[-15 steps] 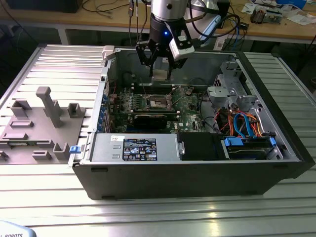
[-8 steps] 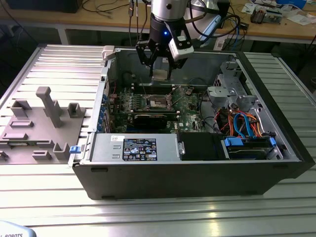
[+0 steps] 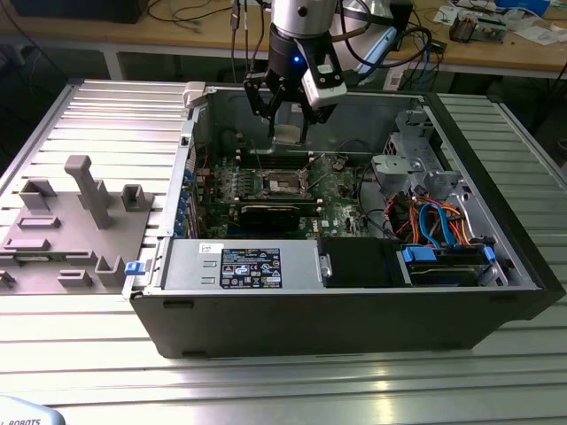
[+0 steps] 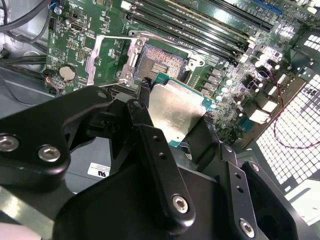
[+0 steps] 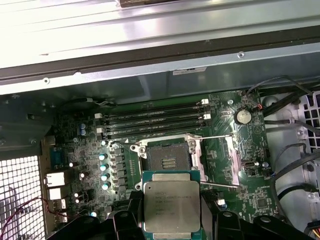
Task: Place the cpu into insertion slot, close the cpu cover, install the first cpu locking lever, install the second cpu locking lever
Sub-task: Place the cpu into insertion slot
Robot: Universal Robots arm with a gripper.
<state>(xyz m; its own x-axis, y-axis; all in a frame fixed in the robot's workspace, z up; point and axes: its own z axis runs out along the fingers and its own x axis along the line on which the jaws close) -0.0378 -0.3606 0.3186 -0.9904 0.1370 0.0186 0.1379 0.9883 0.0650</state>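
label (image 3: 251, 267), print too small to read

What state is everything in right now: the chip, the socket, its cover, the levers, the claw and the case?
cpu, gripped in the claw, held clear of the slot, not seated.
insertion slot, empty and uncovered.
cpu cover, swung open.
locking levers, unlatched.
claw, shut on the cpu.
computer case, side open.

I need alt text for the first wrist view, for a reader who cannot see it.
The gripper holds the cpu flat above a green motherboard, not yet in the open insertion slot. The cpu cover stands swung open beside the slot. Long black memory slots run nearby.
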